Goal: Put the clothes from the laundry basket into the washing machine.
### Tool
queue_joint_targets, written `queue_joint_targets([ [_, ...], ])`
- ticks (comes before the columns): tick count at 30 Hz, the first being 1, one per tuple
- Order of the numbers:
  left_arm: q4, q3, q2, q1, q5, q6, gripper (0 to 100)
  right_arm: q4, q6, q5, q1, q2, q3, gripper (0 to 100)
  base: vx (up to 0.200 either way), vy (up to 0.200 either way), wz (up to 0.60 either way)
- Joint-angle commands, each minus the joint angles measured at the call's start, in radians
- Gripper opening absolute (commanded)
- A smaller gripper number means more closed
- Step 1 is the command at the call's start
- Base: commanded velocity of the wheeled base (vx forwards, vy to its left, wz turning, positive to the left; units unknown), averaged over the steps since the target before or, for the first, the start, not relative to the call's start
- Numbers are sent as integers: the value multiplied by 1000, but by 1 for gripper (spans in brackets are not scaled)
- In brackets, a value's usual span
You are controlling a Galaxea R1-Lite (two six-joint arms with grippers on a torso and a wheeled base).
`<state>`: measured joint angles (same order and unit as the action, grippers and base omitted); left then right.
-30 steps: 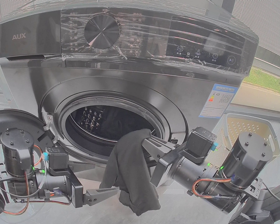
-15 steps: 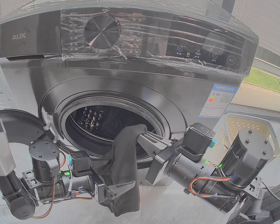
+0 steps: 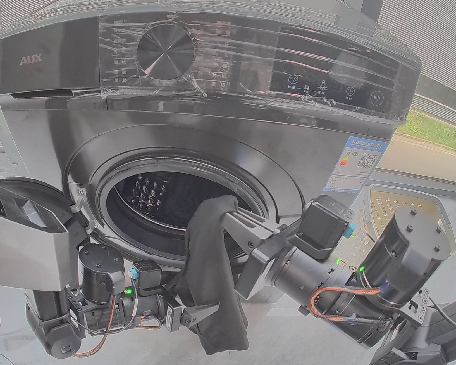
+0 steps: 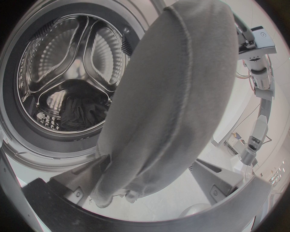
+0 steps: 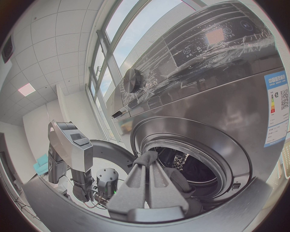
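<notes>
The dark garment point(image 3: 215, 269) looks soft, light and limp. It hangs from the right hand point(image 3: 232, 219), which is clamped on its top fold just in front of the washing machine's door opening point(image 3: 173, 206). The loose tail under the opening probably needs gathering. The left hand point(image 3: 193, 306) stands wide around that tail. The left wrist view reveals dark clothes point(image 4: 80, 111) inside the opening, and the right wrist view shows the pinch.
</notes>
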<state>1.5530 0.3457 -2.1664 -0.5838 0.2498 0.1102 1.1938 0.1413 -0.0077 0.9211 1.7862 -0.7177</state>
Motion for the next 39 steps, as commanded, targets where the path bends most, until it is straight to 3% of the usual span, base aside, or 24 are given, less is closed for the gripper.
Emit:
queue_joint_targets([
  [1, -1, 33, -24, 7, -17, 2, 0, 1, 0, 0, 1, -2, 3, 0, 0, 0, 0],
  [10, -1, 6, 114, -2, 0, 8, 0, 1, 1, -2, -37, 21, -37, 0, 0, 0, 0],
  [15, -4, -106, 304, -13, 49, 9, 0, 1, 4, -23, -93, 81, -89, 0, 0, 0, 0],
  [19, -4, -225, 459, -14, 101, 9, 0, 3, 47, -35, -130, 141, -112, 0, 0, 0, 0],
  [23, -4, -271, 545, -14, 121, 14, 0, 9, 63, -37, -139, 182, -112, 0, 0, 0, 0],
  [32, -2, -277, 628, -14, 117, 68, 0, 52, 69, -34, -128, 234, -55, 0, 0, 0, 0],
  [33, -2, -277, 626, -14, 112, 69, 0, 52, 69, -34, -126, 233, -52, 100, 0, 0, 0],
  [37, -2, -269, 617, -10, 101, 71, 0, 53, 78, -37, -107, 229, -26, 100, 0, 0, 0],
  [39, -2, -264, 616, -8, 78, 74, 0, 53, 75, -37, -99, 210, 32, 100, 0, 0, 0],
])
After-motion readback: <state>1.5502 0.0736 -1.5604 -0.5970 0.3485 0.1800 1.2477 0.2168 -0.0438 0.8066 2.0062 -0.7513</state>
